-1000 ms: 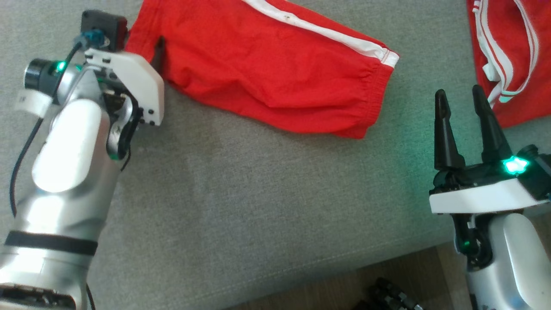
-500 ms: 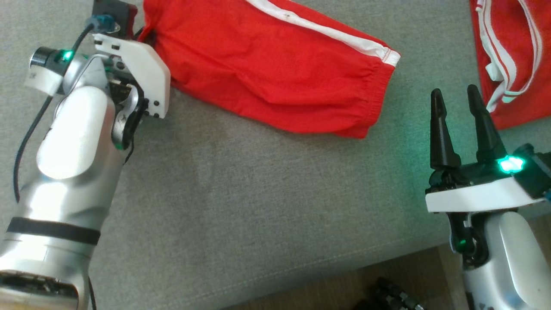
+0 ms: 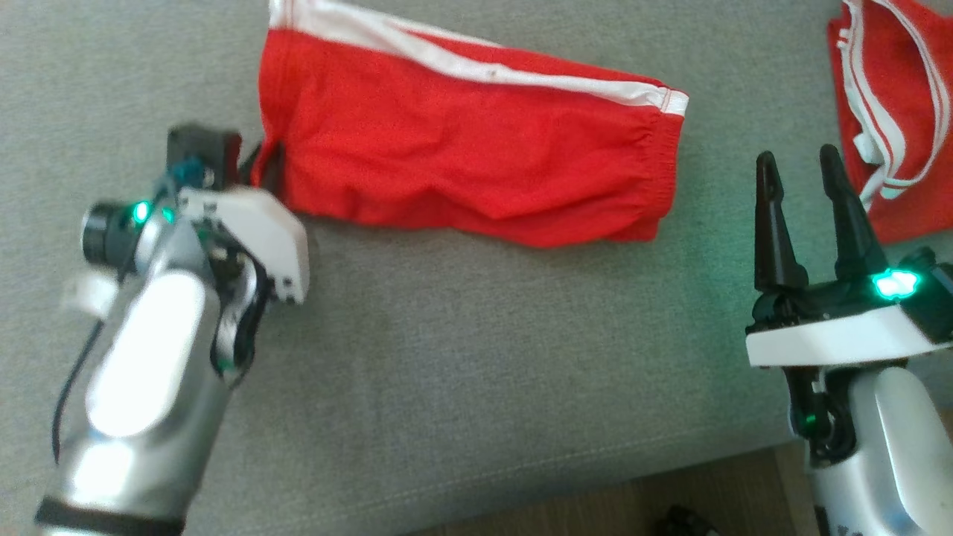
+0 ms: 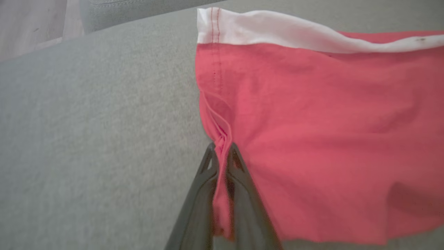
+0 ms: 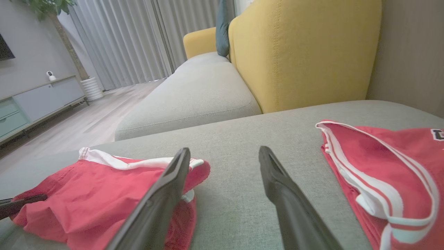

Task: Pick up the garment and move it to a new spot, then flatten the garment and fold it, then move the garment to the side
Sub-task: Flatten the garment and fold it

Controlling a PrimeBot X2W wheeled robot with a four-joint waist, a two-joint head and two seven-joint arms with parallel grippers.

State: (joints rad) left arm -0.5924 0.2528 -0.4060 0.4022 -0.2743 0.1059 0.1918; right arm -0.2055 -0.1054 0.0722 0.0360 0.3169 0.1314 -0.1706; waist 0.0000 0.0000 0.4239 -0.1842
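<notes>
The garment (image 3: 476, 156) is a pair of red shorts with a white side stripe, lying across the far middle of the grey cushion (image 3: 461, 357). My left gripper (image 3: 268, 160) is shut on its left hem. The left wrist view shows the red cloth (image 4: 312, 121) bunched between the closed fingers of that gripper (image 4: 221, 147). My right gripper (image 3: 800, 160) stands open just right of the shorts' waistband end, holding nothing. In the right wrist view its spread fingers (image 5: 223, 152) point over the cushion, with the shorts (image 5: 86, 187) at the lower left.
A second red garment with white stripes (image 3: 901, 112) lies at the far right, also in the right wrist view (image 5: 392, 163). The cushion's front edge and wood floor (image 3: 595, 506) are at the bottom. A yellow sofa back (image 5: 305, 52) rises behind.
The left gripper shut on the shorts' left hem, then drew it toward me. The left end of the shorts now lies straighter, with the white stripe showing along the far edge. The right gripper hardly moved.
</notes>
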